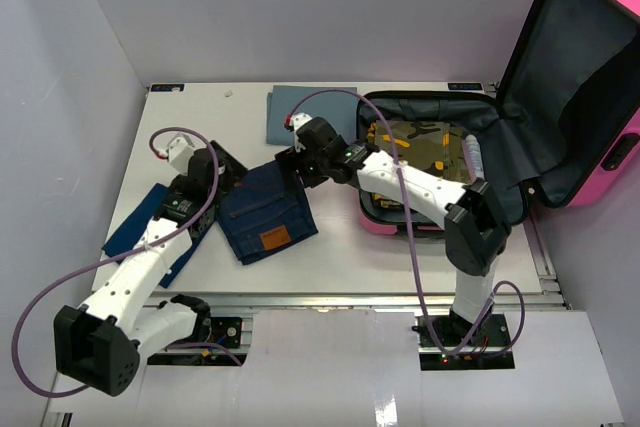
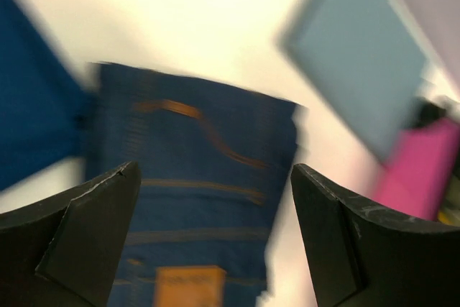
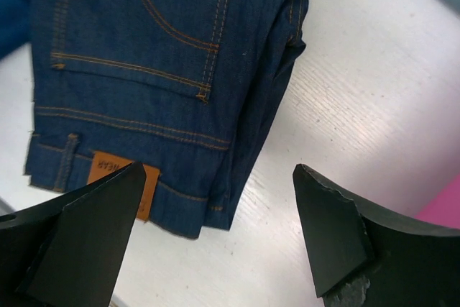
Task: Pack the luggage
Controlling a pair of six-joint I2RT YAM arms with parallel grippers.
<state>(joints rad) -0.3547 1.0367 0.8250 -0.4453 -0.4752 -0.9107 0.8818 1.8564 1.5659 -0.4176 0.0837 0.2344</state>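
**Hovering over the jeans with both grippers spread, suitcase open at the right**

From the top camera, the pink suitcase [image 1: 375, 225] lies open on the right side of the white table [image 1: 400, 267]. Its lid [image 1: 560, 97] stands tilted up and back toward the right wall, and a camouflage garment [image 1: 420, 142] lies in the base. Folded jeans [image 1: 268, 215] lie near the middle of the table, just left of the suitcase. The right gripper [image 1: 292, 162] reaches across from the suitcase side to the far right corner of the jeans. The left gripper [image 1: 222, 173] sits at their far left corner, so the suitcase is well to its right. A grey-blue cloth [image 1: 300, 112] lies folded farther back. A dark blue cloth [image 1: 130, 232] lies under the left arm.

The left wrist view is blurred. Its two fingers [image 2: 86, 228] stand wide apart with nothing between them, and the jeans lie below. The grey-blue cloth is at the upper right and a patch of pink suitcase shows at the right edge.

In the right wrist view, the fingers [image 3: 338, 235] are likewise spread and hold nothing. The jeans, with their tan leather patch [image 3: 118, 181], lie below and to the left. A sliver of pink suitcase shows in the lower right corner.
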